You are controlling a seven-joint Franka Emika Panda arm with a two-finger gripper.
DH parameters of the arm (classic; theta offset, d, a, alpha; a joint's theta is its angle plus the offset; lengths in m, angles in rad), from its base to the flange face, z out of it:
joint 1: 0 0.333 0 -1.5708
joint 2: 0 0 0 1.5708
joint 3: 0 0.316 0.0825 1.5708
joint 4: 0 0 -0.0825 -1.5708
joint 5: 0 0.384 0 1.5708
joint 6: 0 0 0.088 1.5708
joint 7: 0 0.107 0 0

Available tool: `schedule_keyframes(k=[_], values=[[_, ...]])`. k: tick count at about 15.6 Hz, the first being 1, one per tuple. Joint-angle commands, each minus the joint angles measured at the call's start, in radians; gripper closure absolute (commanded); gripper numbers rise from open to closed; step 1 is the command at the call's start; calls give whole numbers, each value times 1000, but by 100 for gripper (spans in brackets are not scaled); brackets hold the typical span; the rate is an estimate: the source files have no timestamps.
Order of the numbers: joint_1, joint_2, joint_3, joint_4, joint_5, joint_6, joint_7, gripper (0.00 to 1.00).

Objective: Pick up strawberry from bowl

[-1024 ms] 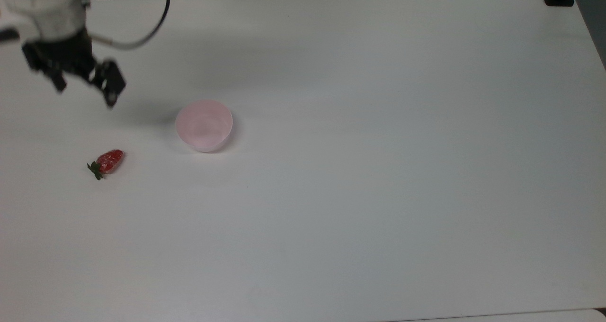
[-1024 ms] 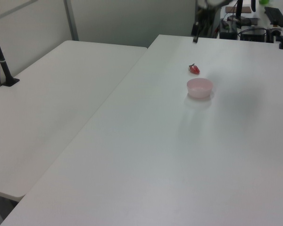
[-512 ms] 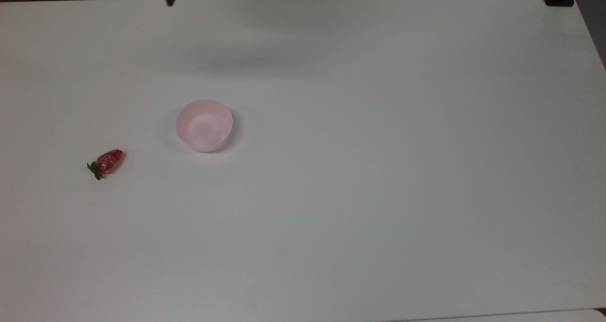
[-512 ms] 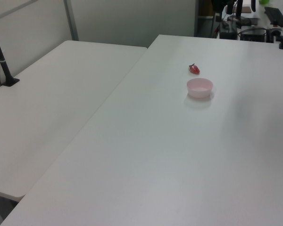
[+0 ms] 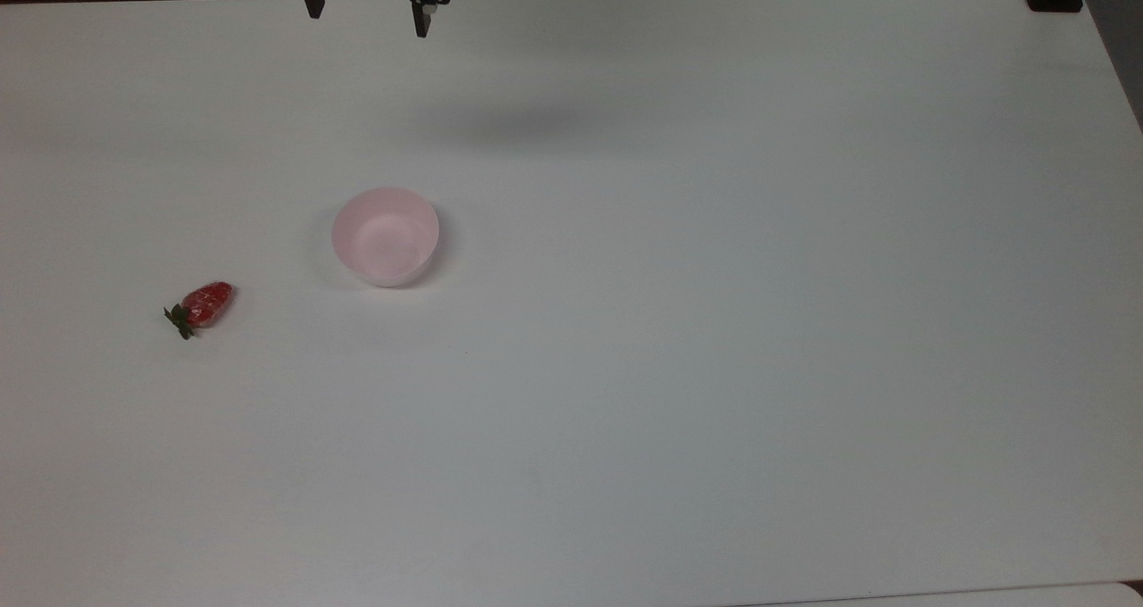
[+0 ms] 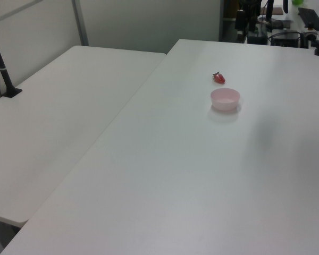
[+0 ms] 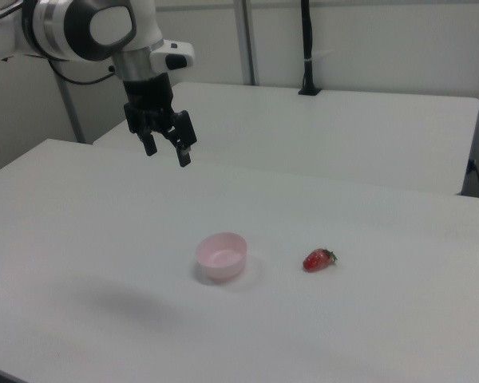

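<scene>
White table (image 5: 714,366); tool (image 7: 168,150) hangs above, spread wide, empty.

Gripper (image 5: 366,11) swung away from the top view's left edge, near the strawberry's side of the counter (image 5: 714,366), to the far edge, now hanging high with fingers spread and nothing between them. Its shadow likewise shifted from beside the bowl to farther back and right.

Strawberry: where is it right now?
The strawberry lies on the white table, outside and to the top view's left of the pink bowl.
</scene>
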Motion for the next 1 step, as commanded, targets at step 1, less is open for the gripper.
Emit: schedule_keyframes(k=[1], values=[[11,-33,-15,-41,5,57,2,0]])
